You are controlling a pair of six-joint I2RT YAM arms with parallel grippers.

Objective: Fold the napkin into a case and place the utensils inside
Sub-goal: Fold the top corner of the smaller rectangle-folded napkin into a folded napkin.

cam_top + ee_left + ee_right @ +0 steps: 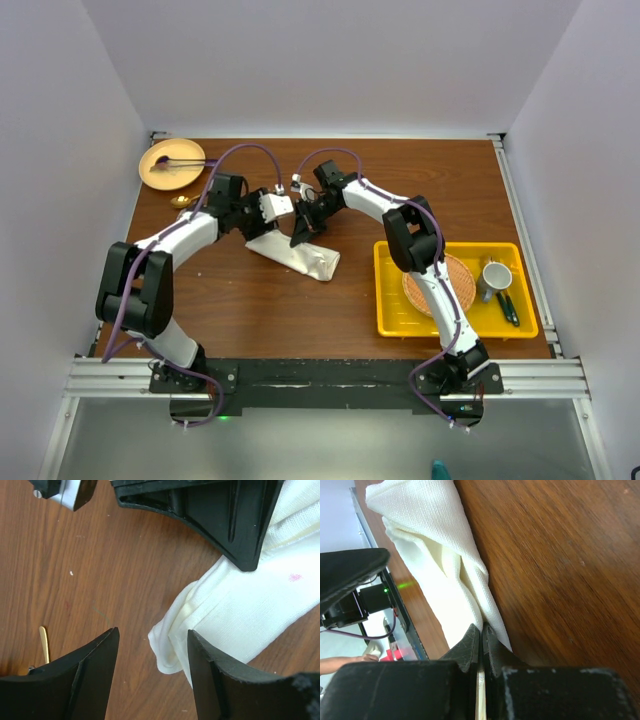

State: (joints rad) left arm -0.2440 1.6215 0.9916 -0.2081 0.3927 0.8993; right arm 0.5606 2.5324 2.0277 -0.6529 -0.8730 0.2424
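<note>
The cream-white napkin point(296, 256) lies folded as a narrow case on the wood table, slanting from upper left to lower right. My right gripper point(300, 237) is shut on the cloth, with its fingertips pressed into the case's fold point(482, 627). My left gripper point(152, 631) is open and empty just above the table. The case's left end point(172, 645) lies between its fingers, close to the right one. A gold spoon point(181, 200) lies near the tan plate; its handle point(44, 642) shows in the left wrist view.
A tan plate point(160, 172) with a purple utensil point(188, 159) sits at the back left. A yellow tray point(392, 300) at the right holds a woven orange mat point(452, 285), a grey mug point(495, 277) and dark green-handled utensils point(508, 308).
</note>
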